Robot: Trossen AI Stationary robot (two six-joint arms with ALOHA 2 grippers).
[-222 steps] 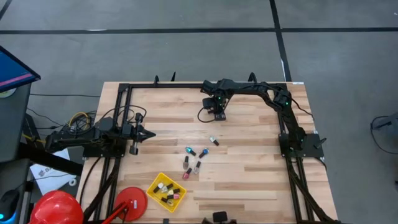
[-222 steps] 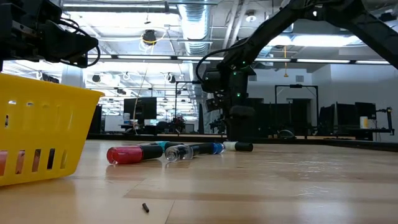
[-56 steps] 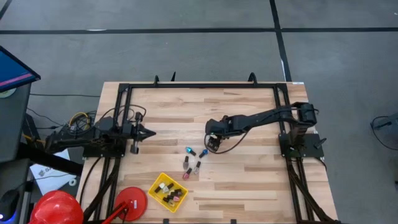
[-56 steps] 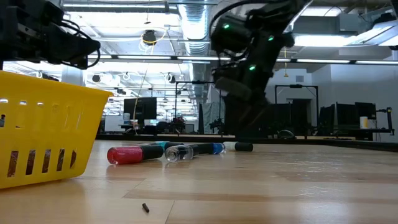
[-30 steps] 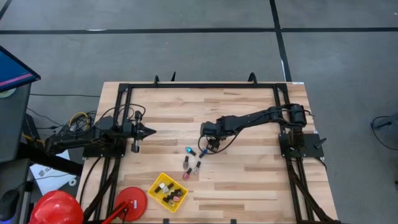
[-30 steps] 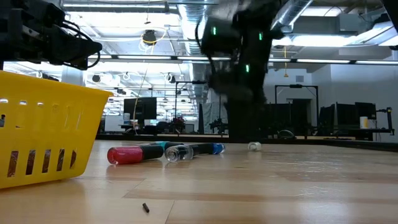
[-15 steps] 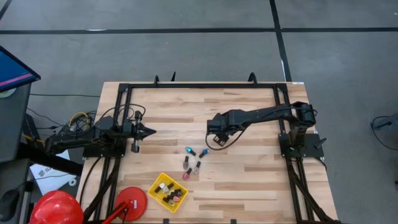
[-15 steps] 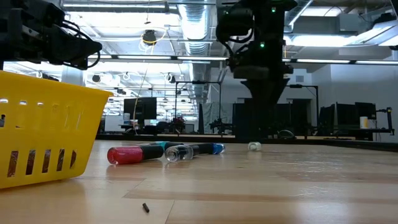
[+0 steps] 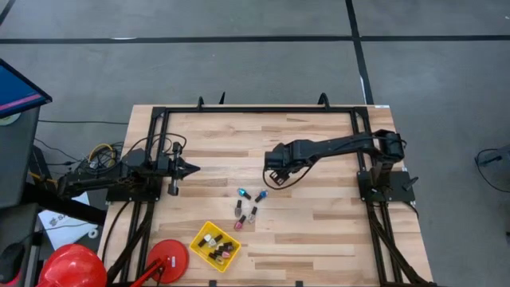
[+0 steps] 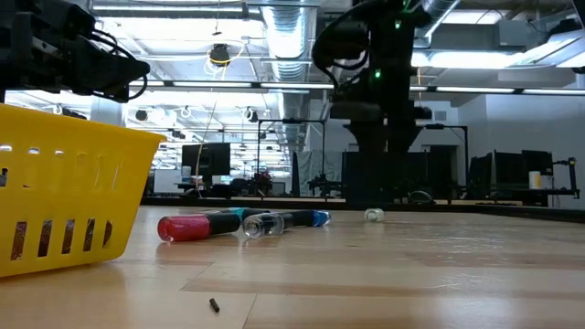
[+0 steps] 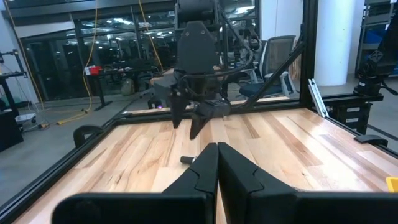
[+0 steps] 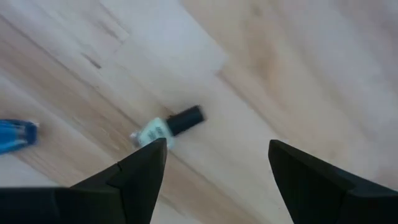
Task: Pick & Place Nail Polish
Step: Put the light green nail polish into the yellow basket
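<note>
Several nail polish bottles (image 9: 247,206) lie on their sides mid-table. A pale bottle with a dark cap (image 12: 168,127) lies apart from them, on the wood just below my right gripper (image 12: 217,144). That gripper is open, points down and hovers over the bottle without touching it; the left wrist view also shows this gripper (image 11: 189,121). A blue bottle (image 12: 15,134) lies close by. More bottles lie in the yellow basket (image 9: 215,245) near the front edge. My left gripper (image 9: 191,168) waits shut at the table's left side.
A black frame rail (image 9: 263,110) runs round the table's far and side edges. A red helmet (image 9: 72,267) and a red round thing (image 9: 167,257) sit at the front left, the helmet off the wood, the round thing on it. Bare wood (image 9: 319,231) lies right of the bottles.
My right gripper has moved toward the table's front and risen slightly, its fingers still open. The pale bottle has shifted and turned.
</note>
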